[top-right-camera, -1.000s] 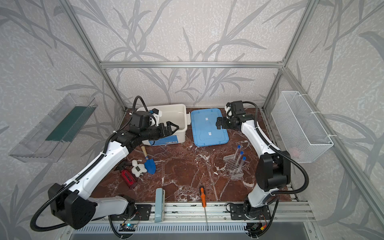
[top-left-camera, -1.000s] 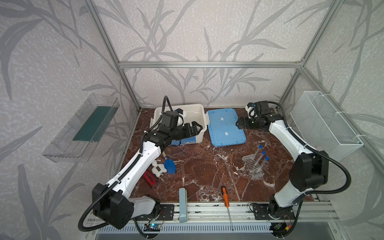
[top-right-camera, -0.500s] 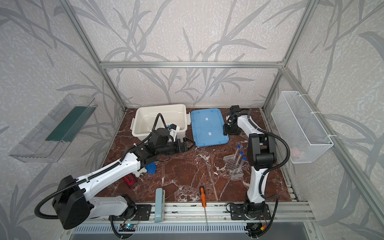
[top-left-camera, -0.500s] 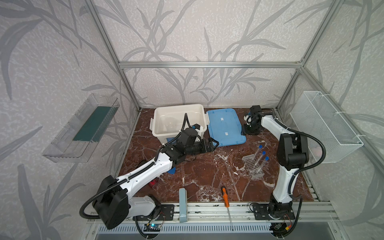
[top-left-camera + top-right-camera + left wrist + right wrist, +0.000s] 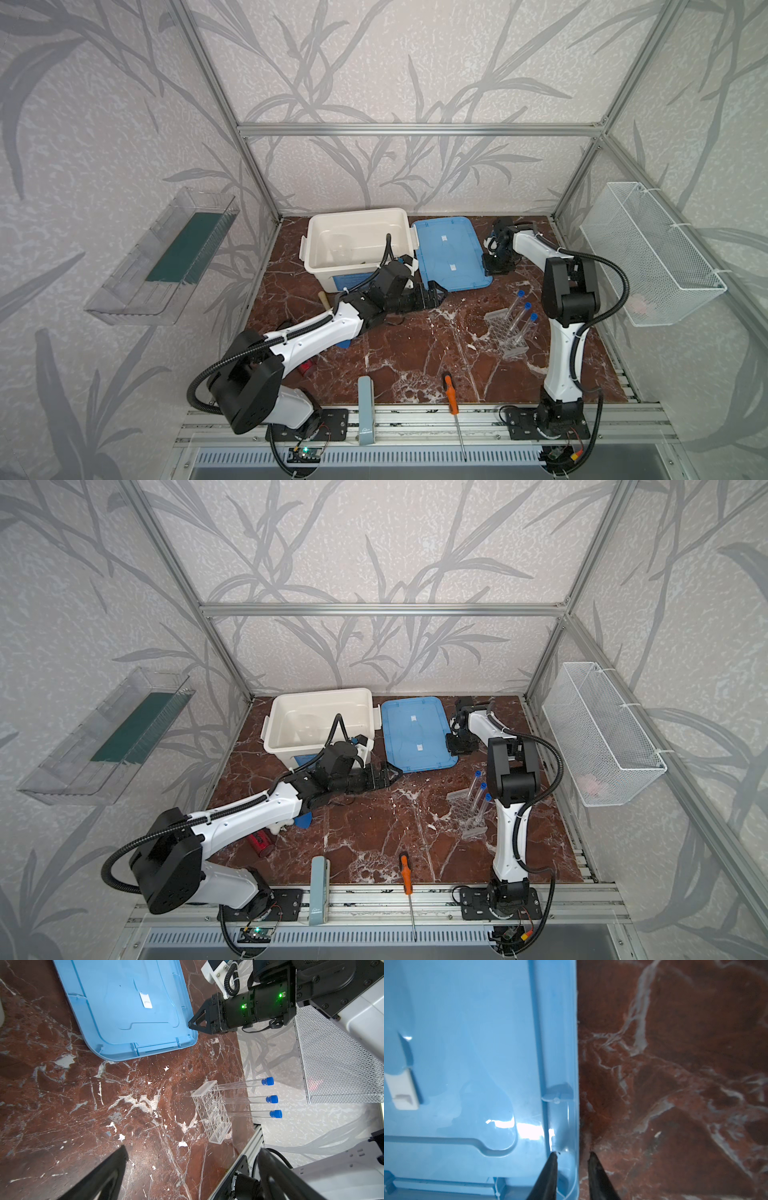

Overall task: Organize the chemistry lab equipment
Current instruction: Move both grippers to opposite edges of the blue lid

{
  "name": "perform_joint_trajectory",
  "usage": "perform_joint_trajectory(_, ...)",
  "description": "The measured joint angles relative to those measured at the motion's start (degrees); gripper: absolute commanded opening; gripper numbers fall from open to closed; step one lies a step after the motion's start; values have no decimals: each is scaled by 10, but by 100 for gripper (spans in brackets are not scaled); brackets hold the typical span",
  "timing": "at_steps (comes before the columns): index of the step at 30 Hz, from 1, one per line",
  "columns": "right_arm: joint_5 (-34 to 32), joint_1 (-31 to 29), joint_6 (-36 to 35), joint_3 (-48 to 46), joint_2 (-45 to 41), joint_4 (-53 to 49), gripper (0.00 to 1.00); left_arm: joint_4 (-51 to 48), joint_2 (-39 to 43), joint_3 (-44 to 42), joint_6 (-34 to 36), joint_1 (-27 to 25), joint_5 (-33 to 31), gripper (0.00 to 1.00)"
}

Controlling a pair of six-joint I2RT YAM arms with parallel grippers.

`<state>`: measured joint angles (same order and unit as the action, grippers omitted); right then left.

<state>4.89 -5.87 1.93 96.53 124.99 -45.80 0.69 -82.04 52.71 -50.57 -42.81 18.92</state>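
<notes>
The clear honeycomb rack [image 5: 505, 332] [image 5: 212, 1113] stands right of centre on the marble table, holding three blue-capped test tubes [image 5: 521, 316] [image 5: 245, 1099]. A clear beaker [image 5: 340, 249] shows faintly inside the white bin [image 5: 357, 220]. My left gripper [image 5: 436, 293] [image 5: 193, 1149] hangs open and empty over the table's middle, its fingers pointing toward the rack. My right gripper [image 5: 492, 266] [image 5: 573, 1154] points down at the near right edge of the blue lid [image 5: 446, 253] [image 5: 467, 1043]. Its jaws are closing around the lid's rim, one inside it and one on the table side.
An orange-handled screwdriver [image 5: 452, 395] and a grey block [image 5: 365, 399] lie at the front edge. A blue trowel [image 5: 343, 344] and a red object [image 5: 306, 368] sit partly under the left arm. A wire basket [image 5: 648, 253] hangs on the right wall, a clear shelf [image 5: 166, 257] on the left.
My left arm swung from the white bin out over the table's middle, staying open. My right gripper came down onto the lid's right edge and its jaws began closing round the rim.
</notes>
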Motion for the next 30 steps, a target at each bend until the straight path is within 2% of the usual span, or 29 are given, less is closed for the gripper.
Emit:
perform_joint_trajectory(3,-2,0,-2,8,6,-4,25,2,-6,0,0,0,0,99)
perform_joint_trajectory(5,-4,0,-3,12,12,-5,17,2,-13,0,0,0,0,99)
perform_joint_trajectory(8,-3,0,-4,14,17,-6,13,2,-21,0,0,0,0,99)
perform_joint_trajectory(12,-8,0,-3,15,17,-6,0,4,-25,0,1,0,0,99)
perform_joint_trajectory(19,-3,0,11,-19,-11,8,0,9,-37,6,12,0,1,99)
perform_joint_trajectory(30,-10,0,30,-93,-186,7,0,-10,-34,26,35,0,-10,99)
